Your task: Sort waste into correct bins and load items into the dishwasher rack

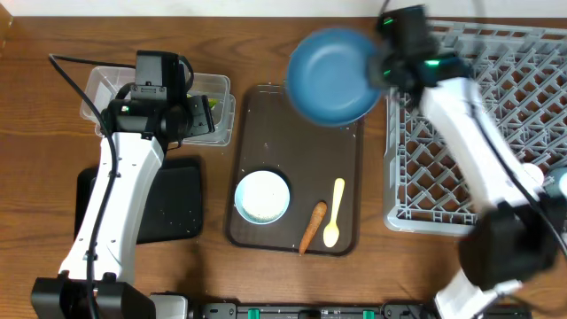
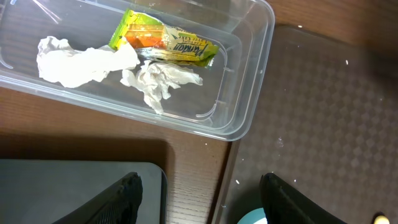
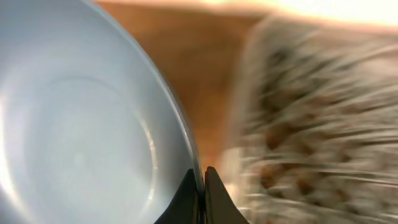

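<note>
The right gripper is pinched on the rim of the dark blue plate, holding it over the far end of the brown tray, just left of the rack. The left gripper hangs by the clear tub, jaws apart.

Blue plate beside grey rack; wrapper, tissue in clear tub.

Left gripper — fingers apart, aimed down, 10 o'clock. Right gripper — pinched on plate rim, 1 o'clock.

r wrist: rack blurred, plate cropped
</note>
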Robot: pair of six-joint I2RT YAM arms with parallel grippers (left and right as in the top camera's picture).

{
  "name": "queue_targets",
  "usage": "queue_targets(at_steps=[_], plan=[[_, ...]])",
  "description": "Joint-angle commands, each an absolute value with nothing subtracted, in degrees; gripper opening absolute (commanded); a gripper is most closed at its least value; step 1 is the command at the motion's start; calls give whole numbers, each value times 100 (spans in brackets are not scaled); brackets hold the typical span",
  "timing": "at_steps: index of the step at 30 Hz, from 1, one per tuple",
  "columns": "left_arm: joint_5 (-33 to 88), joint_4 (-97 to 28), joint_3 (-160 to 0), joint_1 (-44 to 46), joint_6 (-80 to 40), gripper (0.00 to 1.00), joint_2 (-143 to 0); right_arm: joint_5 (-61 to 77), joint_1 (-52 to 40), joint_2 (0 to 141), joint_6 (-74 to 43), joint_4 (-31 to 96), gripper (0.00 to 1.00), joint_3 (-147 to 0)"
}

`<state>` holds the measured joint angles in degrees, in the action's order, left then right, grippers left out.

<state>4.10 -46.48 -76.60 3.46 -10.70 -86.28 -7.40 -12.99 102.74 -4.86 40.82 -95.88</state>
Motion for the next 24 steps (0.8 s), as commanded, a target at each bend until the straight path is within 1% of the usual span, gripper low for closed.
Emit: queue_targets(at_steps=[1, 7, 9, 13, 19, 24], plan=[[360, -4661, -7710, 329, -1129, 63, -8646, -2141, -998, 9760, 331, 4038, 1, -9638], [360, -4604, -7710, 329, -1129, 63, -8646, -4401, -460, 9476, 1712, 3404, 1, -9638], [360, -4602, -7710, 329, -1129, 64, -8646, -4890, -242, 9498, 2095, 3105, 1, -9636], [360, -4602, -7710, 329, -1127, 64, -8646, -5103, 316, 9588, 2766, 2434, 1, -9636], [360, -4604, -7710, 329, -1129, 64, -8646, -5103, 1035, 9749, 3107, 1671, 1, -9636], [360, -4604, -7710, 329, -1129, 64, -8646, -5129, 1525, 10003, 3540, 1291, 1, -9636]])
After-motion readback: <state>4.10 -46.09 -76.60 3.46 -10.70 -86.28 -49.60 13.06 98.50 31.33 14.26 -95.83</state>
